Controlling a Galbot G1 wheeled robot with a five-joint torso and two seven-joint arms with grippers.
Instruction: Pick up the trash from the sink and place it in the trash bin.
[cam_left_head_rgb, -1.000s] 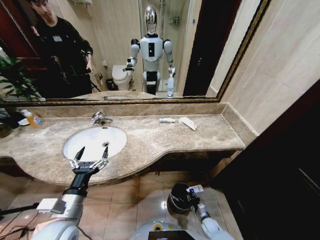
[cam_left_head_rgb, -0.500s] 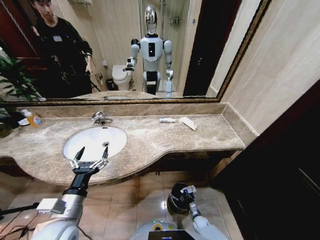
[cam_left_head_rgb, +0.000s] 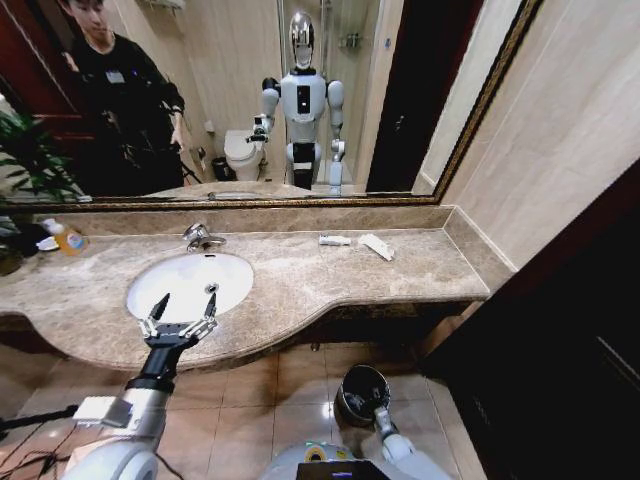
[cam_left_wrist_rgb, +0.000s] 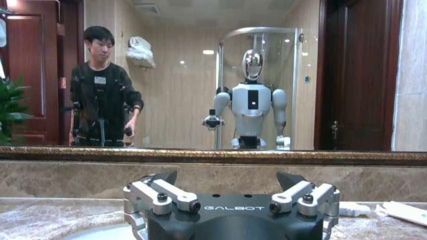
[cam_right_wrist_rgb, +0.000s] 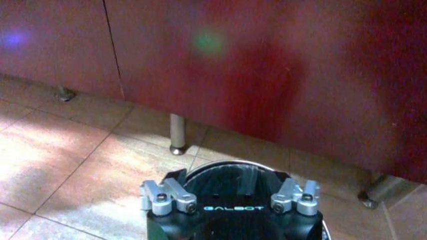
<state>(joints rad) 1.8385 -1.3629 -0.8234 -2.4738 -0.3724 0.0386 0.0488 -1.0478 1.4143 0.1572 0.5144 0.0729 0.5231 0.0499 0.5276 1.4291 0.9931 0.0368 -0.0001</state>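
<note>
Right claw (cam_left_head_rgb: 372, 402) has dropped lower over the trash bin (cam_left_head_rgb: 352, 392), white piece gone; grip opening, empty. I see left claw (cam_left_head_rgb: 180, 308) spread wide above sink (cam_left_head_rgb: 190, 283) front edge; two tubes (cam_left_head_rgb: 335, 240) far along tabletop (cam_left_head_rgb: 320, 280).

A bathroom, hotel-style by its finish: a white oval sink (cam_left_head_rgb: 190, 284) with a chrome tap (cam_left_head_rgb: 200, 237) sits in a beige-brown marble surface (cam_left_head_rgb: 330, 275) under a wide gilt-framed mirror (cam_left_head_rgb: 250, 100). The mirror reflects a toilet (cam_left_head_rgb: 242, 153) and a glass shower enclosure (cam_left_wrist_rgb: 257, 85). Beige tiles cover the floor (cam_left_head_rgb: 290, 400).
</note>
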